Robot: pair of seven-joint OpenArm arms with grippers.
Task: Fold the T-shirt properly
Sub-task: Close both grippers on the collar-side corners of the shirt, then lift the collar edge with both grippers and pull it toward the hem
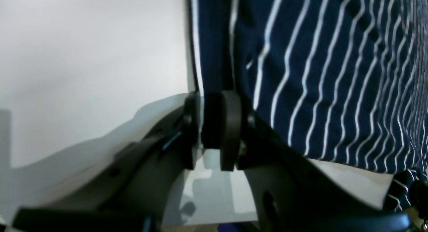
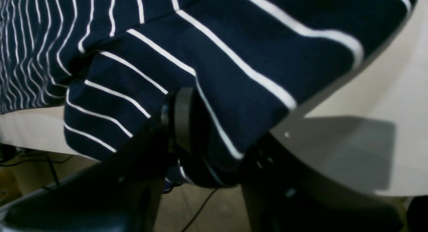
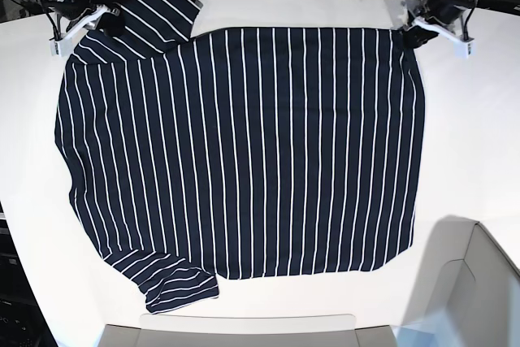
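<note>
T-shirt flat on white table, both fingers pinching far corners — cardboard box near.

A white table with a smooth, plain top fills nearly the whole overhead view, its far corners out of view. Lying flat on it, spread across the centre and left of the frame, is the T-shirt, dark navy with thin white stripes running from top to bottom of the picture. One sleeve sits folded at the upper left, another lies at the lower left near the table's front edge. Bare white surface shows along the right side and the far edge.
</note>
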